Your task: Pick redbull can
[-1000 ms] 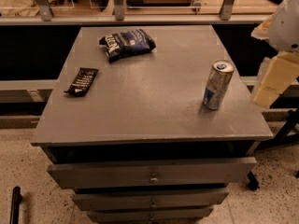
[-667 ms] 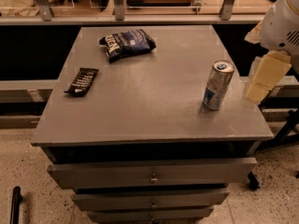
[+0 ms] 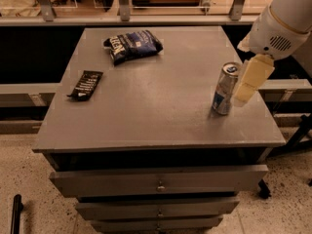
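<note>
The redbull can (image 3: 225, 88) stands upright on the right side of the grey cabinet top (image 3: 151, 96), near the right edge; it is slim and silver with blue panels and a pull-tab top. My gripper (image 3: 245, 92) hangs down from the white arm (image 3: 285, 21) at the upper right. It is just to the right of the can, close beside its upper half, and holds nothing that I can see.
A dark blue snack bag (image 3: 133, 45) lies at the back of the top, left of centre. A flat black bar wrapper (image 3: 86, 84) lies near the left edge. Drawers (image 3: 158, 181) are below the top. A railing runs behind.
The arm has moved left and down towards the can, bringing the gripper from beyond the cabinet's right edge to right beside the can. The can has not moved.
</note>
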You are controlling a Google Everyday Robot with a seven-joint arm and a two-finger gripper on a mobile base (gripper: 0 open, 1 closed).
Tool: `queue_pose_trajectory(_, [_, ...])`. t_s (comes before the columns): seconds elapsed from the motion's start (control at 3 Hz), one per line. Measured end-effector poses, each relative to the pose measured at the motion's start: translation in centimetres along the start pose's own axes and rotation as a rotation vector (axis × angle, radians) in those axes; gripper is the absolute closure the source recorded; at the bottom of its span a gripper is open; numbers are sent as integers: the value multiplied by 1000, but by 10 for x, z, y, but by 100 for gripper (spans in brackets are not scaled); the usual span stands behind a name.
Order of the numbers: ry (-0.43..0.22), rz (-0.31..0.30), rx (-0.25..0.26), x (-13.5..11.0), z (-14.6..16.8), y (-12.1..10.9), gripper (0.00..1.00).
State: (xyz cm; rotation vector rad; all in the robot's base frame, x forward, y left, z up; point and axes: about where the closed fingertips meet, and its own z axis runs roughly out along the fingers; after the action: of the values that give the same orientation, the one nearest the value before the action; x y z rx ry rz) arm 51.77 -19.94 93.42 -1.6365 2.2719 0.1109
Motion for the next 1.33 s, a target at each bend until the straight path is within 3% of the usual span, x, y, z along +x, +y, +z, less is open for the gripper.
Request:
queue_pose_trajectory(0.33, [-9,9,-12,-6,14,-8,0])
queue_pose_trajectory(0.67, [-11,9,-9,-7,14,-8,16])
queue_pose_trajectory(1.33, [-15,6,-3,-10,14,-8,62])
